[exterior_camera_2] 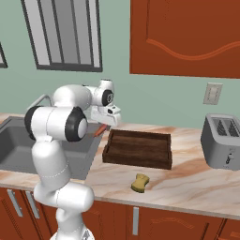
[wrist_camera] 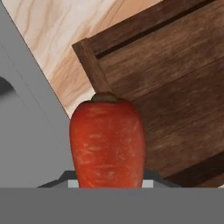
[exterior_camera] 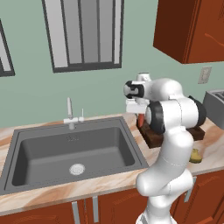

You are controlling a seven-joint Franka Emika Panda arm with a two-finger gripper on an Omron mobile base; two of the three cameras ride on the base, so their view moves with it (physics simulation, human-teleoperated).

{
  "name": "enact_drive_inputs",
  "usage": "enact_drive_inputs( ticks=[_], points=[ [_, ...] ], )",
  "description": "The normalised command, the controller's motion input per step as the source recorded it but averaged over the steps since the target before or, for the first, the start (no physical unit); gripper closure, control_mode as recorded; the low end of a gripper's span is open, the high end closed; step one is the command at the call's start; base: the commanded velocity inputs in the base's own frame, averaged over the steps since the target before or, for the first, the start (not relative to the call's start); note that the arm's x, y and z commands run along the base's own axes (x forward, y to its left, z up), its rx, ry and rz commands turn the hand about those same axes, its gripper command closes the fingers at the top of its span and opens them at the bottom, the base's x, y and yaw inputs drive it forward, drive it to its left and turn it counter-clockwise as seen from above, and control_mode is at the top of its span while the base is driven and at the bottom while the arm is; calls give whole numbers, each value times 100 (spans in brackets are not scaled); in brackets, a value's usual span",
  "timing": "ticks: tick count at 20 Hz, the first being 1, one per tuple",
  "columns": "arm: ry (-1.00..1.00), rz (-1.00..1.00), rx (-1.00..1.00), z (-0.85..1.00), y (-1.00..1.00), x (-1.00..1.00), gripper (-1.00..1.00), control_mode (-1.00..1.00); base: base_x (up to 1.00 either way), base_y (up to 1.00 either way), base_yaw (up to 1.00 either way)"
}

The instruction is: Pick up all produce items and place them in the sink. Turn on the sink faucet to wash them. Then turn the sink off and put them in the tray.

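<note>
Carrot (wrist_camera: 107, 142) gripped in hand (exterior_camera_2: 105, 125), hanging over far-left corner of tray (exterior_camera_2: 138, 149).

Hand closed on narrow end of carrot, long axis running straight out from hand, stem end pointing down toward tray corner (wrist_camera: 87, 52). Carrot stem end above tray rim edge, sink (exterior_camera: 74, 151) lip just beside, worktop (exterior_camera_2: 187, 180) strip between. Tray floor lying off to one side of carrot, away from sink. Probably needs a short shift further over tray before release, else risk of landing on rim or worktop. Faucet (exterior_camera: 70, 114) well apart, behind sink.
</note>
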Motion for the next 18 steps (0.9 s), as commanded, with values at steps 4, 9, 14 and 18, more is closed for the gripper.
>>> enact_drive_inputs(
  ticks=[4, 9, 14, 18],
  points=[
    [0, -11, 0, 3, -43, -5, 100, -100, 0, 0, 0],
    [0, -11, 0, 0, -46, -3, 100, -100, 0, 0, 0],
    [0, -11, 0, 0, -42, 0, 100, -100, 0, 0, 0],
    [-2, -9, 0, -14, -36, -3, 100, -100, 0, 0, 0]
  ],
)
